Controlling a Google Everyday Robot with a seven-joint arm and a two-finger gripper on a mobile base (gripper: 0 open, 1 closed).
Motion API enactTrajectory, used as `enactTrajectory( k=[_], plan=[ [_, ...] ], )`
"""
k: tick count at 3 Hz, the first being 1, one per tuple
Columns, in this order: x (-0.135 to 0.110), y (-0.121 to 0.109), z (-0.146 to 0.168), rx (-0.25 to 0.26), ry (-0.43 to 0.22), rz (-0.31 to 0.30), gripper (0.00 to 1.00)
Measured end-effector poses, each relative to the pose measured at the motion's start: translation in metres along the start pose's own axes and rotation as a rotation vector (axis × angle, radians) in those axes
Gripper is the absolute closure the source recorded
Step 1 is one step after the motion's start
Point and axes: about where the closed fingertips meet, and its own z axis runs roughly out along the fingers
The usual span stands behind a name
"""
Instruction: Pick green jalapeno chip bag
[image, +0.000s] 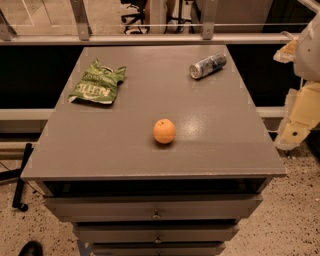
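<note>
Locate the green jalapeno chip bag (97, 84) at the far left of the grey cabinet top (220, 117). It lies flat and crinkled, with its white lettering facing up. Note the orange (164, 131) near the middle of the top, toward the front edge and well apart from the bag. Note the silver and blue can (207, 65) lying on its side at the far right, also well apart from the bag. The gripper (296, 125) sits at the right edge of the view, beside the cabinet and off its top, on the side opposite the bag. It is wide open. The orange and the can lie between the gripper's side and the bag's side, the can farther back and the orange nearer the front. Stacked drawers (155, 210) run below the front edge.
</note>
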Motion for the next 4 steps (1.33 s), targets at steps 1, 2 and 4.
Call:
enactTrajectory(
  k=[1,2,4],
  plan=[
    [0.0,0.0,0.0,0.0,0.0,0.0,0.0],
    [-0.021,-0.013,0.009,0.009,-0.078,-0.02,0.0],
    [-0.161,-0.05,0.045,0.003,-0.416,-0.12,0.0]
  ],
)
